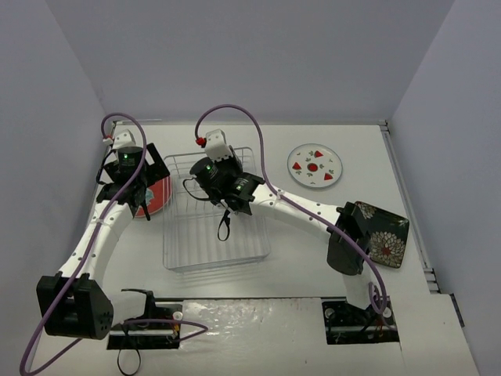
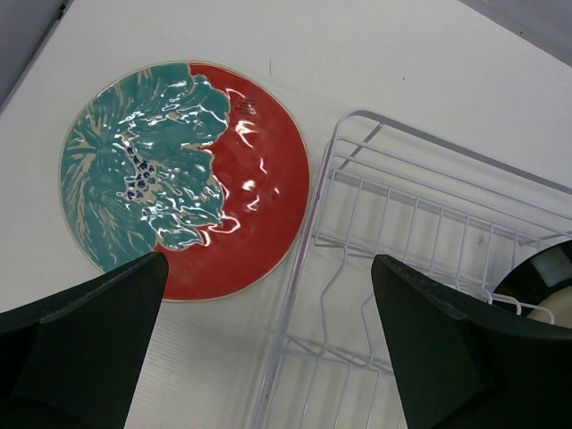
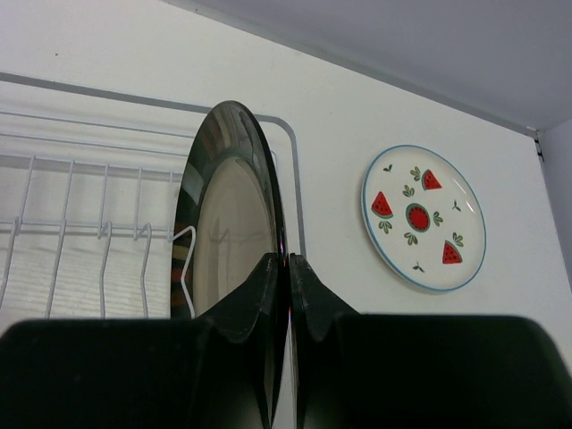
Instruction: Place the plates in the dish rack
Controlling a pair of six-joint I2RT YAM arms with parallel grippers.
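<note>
Over rack (image 1: 196, 235), dark-rimmed plate (image 3: 228, 223) pinched, seemingly upright

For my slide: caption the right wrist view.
Right gripper holds the dark-rimmed plate upright at the dish rack; watermelon plate lies beyond.

A white table (image 1: 301, 262) boxed in by plain grey walls (image 1: 258, 55).

— What's lying on the white surface (image 1: 305, 266)?
— The wire dish rack (image 1: 216, 262) in the middle, with the red plate with teal flowers (image 2: 183, 179) flat just beside its left side.
— And on the right?
— The watermelon plate (image 1: 315, 166) towards the far edge, and the black square flowered plate (image 1: 387, 235) nearer.
</note>
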